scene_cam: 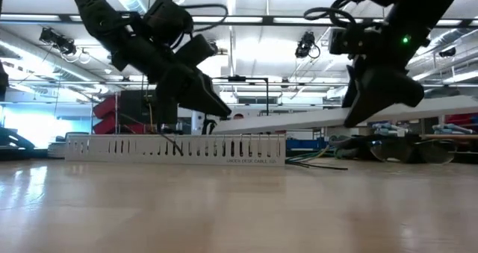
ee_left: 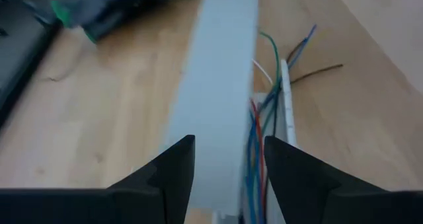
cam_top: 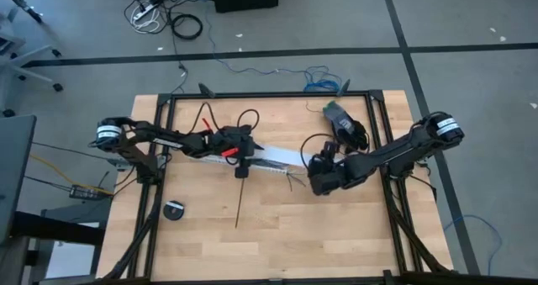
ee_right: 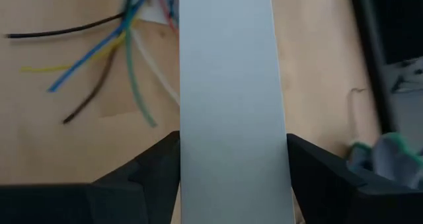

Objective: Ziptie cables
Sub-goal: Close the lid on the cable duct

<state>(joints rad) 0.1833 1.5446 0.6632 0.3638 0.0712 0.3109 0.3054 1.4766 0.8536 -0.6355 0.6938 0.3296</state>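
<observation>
Fingers of the right gripper [ee_right: 232, 168] pinch the white cover strip [ee_right: 228, 85]; cables [ee_left: 261, 128] lie below, ziptie [cam_top: 239, 203] aside. Strip tilts, left end lower.

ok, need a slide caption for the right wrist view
Right gripper grips a flat white cover strip, cables fanned loose on the table beside it.

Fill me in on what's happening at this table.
The right arm holds a flat white cover strip above the slotted white channel, the left pincer part open near one end. The cables lie in the channel, ends spilling out. The ziptie lies untouched on the table.
</observation>
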